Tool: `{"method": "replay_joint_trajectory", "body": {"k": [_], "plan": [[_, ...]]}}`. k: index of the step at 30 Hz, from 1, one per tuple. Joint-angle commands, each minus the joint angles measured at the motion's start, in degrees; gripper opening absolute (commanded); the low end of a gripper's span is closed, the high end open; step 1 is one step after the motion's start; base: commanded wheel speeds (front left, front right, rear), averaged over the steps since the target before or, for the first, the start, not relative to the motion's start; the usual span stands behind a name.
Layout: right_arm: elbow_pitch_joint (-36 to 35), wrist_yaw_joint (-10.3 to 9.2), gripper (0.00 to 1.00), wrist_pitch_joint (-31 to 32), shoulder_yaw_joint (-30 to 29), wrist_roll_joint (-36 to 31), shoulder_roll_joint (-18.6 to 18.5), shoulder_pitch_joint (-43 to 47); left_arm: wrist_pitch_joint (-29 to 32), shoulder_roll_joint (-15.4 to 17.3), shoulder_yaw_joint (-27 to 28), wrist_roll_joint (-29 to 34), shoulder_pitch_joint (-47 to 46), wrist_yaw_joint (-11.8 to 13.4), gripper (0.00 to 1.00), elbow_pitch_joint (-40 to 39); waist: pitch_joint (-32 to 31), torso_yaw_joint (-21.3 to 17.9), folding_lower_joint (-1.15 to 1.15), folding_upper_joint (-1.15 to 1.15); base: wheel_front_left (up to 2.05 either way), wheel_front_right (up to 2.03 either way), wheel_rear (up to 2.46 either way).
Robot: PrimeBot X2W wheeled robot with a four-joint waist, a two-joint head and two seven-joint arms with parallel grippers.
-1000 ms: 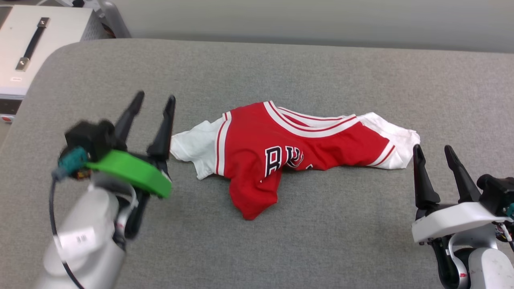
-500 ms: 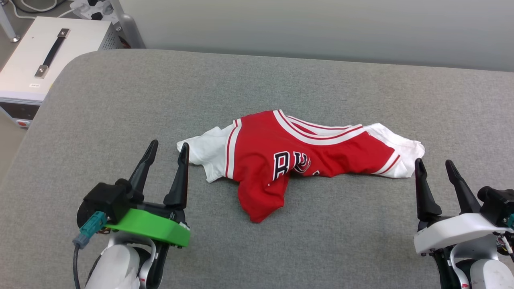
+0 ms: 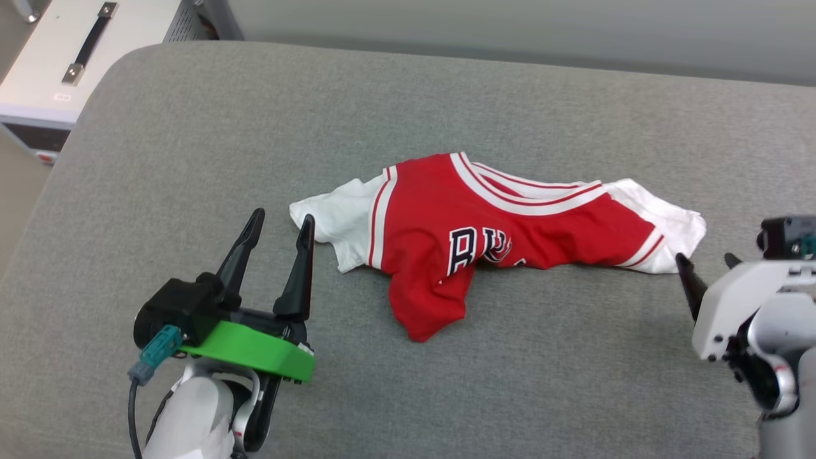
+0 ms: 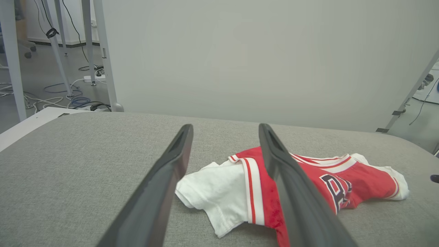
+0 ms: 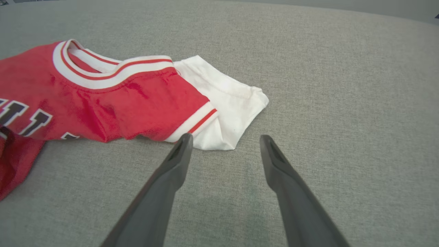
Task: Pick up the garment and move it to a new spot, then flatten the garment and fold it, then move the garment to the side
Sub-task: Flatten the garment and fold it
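Our left end effector and right end effector, both wide and empty, flank the mid-frame garment, probably to lift it.

A grey fabric-covered table with a rounded far-left corner carries a single red jersey T-shirt. The shirt lies rumpled near the table's middle, its white sleeves spread left and right, its striped collar towards the far edge, and a red fold trailing nearward.
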Motion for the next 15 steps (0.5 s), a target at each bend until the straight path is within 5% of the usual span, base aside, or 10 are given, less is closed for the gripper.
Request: {"method": "replay_joint_trajectory", "body": {"k": [1,8,15], "plan": [[0.13,-0.05,1.0,3.93,-0.16,0.07,-0.67,-2.26,-0.32,-0.3,-0.21,-0.21,-1.41,-0.39,1.0,-0.17,1.74,1.69,0.0,0.0,0.0,0.0,0.0],[2.78,-0.05,1.0,24.41,-1.26,-0.38,-4.71,-10.01,-0.32,-0.57,-0.82,-0.97,-3.0,-0.4,1.0,-0.47,4.66,4.22,0.0,0.0,0.0,0.0,0.0],[7.55,-0.05,1.0,29.19,-1.97,-2.83,-7.31,-15.59,-0.32,-1.15,-1.54,-1.36,-4.74,-0.4,1.0,-0.53,7.37,6.3,0.0,0.0,0.0,0.0,0.0]]}}
